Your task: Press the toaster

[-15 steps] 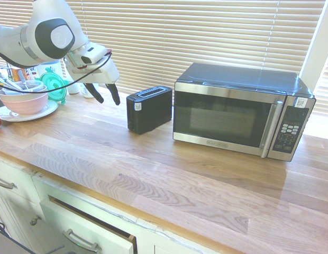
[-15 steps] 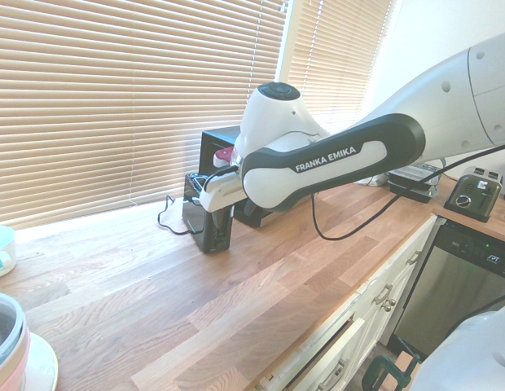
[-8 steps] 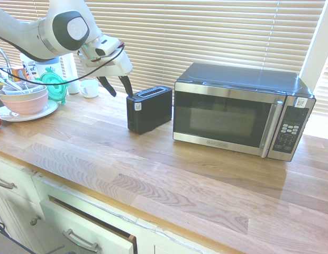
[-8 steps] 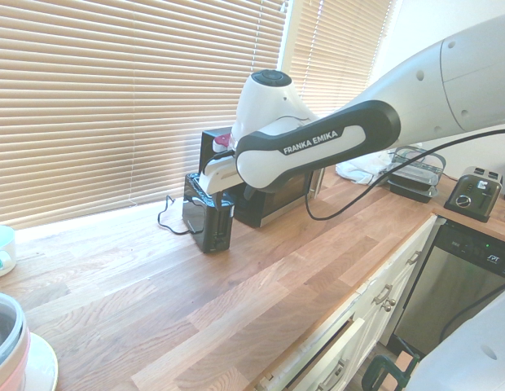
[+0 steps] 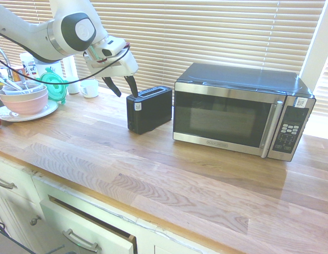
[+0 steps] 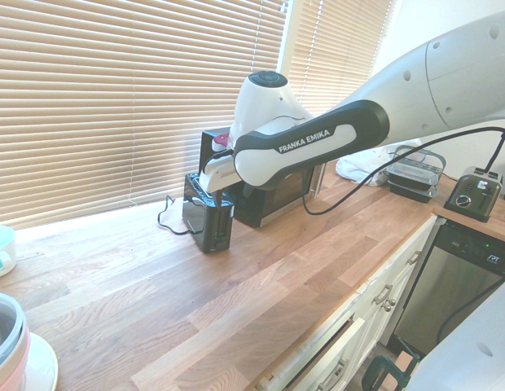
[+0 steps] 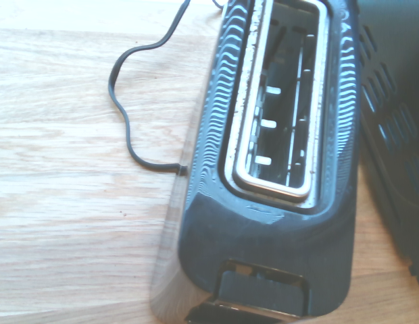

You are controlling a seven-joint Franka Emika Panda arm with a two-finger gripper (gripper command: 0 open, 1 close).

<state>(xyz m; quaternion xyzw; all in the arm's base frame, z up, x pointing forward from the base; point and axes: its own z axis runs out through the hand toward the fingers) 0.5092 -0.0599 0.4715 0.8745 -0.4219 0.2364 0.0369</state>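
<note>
One white robot arm is reaching in over a wooden kitchen counter (image 5: 169, 174), and its gripper (image 5: 123, 87) is hanging just above the near end of the toaster (image 5: 148, 108). Its two dark fingers (image 5: 132, 85) are pointing downward with a clear gap between them, and they are gripping nothing. The toaster, a small black box with a long top slot and a white sticker (image 5: 137, 106) on its end, is standing on the counter just beside the steel-and-black microwave (image 5: 242, 109), at the microwave's 9 o'clock. A stack of bowls (image 5: 25, 98) is sitting at the toaster's 9 o'clock, well apart from it. From the wrist camera, the toaster (image 7: 277, 169) is showing from above, its slot open and its black cord (image 7: 128, 101) curling across the wood. Closed slatted blinds (image 5: 206, 32) are covering the window behind the counter.
</note>
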